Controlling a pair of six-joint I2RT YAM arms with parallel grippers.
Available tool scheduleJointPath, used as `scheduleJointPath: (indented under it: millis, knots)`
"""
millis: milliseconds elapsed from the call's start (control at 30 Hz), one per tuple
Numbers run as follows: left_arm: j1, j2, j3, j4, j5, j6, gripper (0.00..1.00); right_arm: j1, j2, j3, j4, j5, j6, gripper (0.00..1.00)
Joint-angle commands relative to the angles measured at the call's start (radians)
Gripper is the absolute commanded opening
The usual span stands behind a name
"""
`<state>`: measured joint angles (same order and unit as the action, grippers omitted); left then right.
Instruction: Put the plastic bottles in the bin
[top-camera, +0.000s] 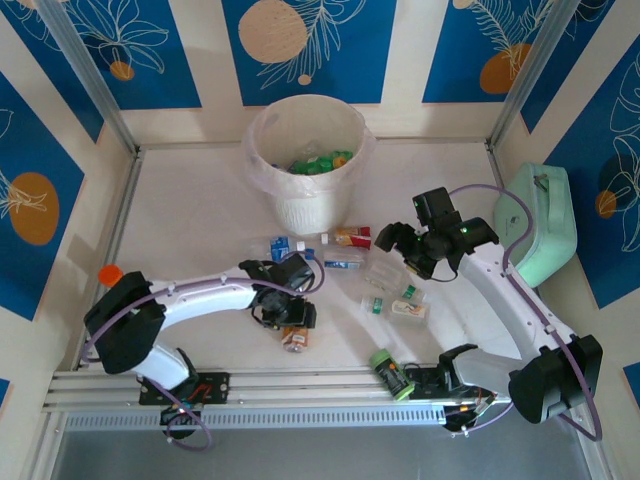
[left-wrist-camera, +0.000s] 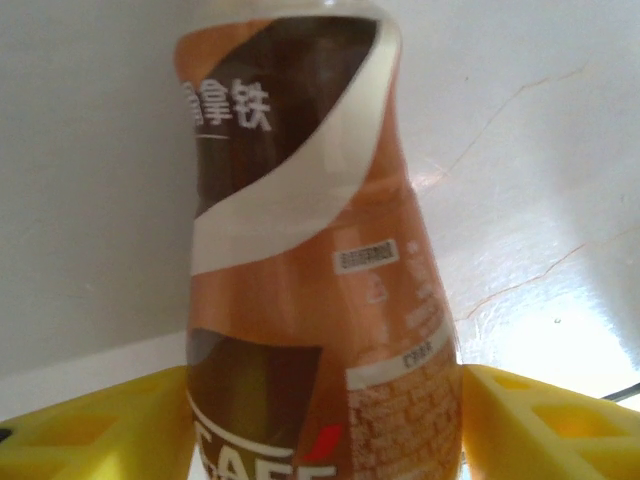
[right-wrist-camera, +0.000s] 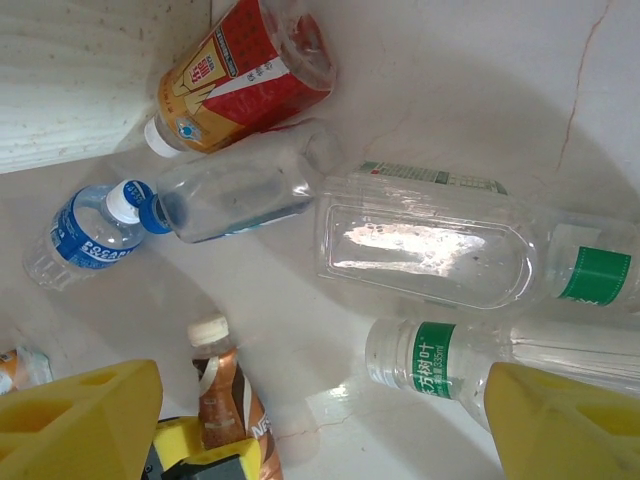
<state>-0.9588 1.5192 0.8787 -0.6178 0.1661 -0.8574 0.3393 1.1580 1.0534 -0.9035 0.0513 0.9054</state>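
- Left jaws sit either side of a brown coffee bottle (left-wrist-camera: 310, 250), right against it; I cannot tell whether they grip.
- Right jaws gape wide and empty above clear bottles (right-wrist-camera: 430, 250) and a red-labelled bottle (right-wrist-camera: 240, 75).
- Behind these stands the bin (top-camera: 300, 205), with green bottles (top-camera: 320, 160) inside.
- A mint case (top-camera: 540, 225) crowds the right edge.
- Open white bench (top-camera: 190, 220) runs left to a metal rail (top-camera: 110, 240).

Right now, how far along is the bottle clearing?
Done: a few green bottles lie in the bin. In hand: the left gripper straddles a brown bottle. Left: the cluster near the open right gripper, including a red-label bottle, plus a green one by the front rail.
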Motion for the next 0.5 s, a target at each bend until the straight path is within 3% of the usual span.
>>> scheduleJointPath:
  millis: [0, 133, 467]
  knots:
    - [-0.012, 0.014, 0.029, -0.012, 0.024, 0.009, 0.61, -0.008, 0.002, -0.011, 0.002, -0.024, 0.007, 0.84]
    - [-0.014, -0.005, 0.029, -0.010, 0.013, 0.019, 0.56, -0.011, -0.001, -0.016, 0.006, -0.025, 0.011, 0.84]
    - [-0.020, -0.145, 0.085, -0.010, -0.053, 0.088, 0.53, -0.001, -0.042, 0.039, 0.017, -0.053, -0.005, 0.84]
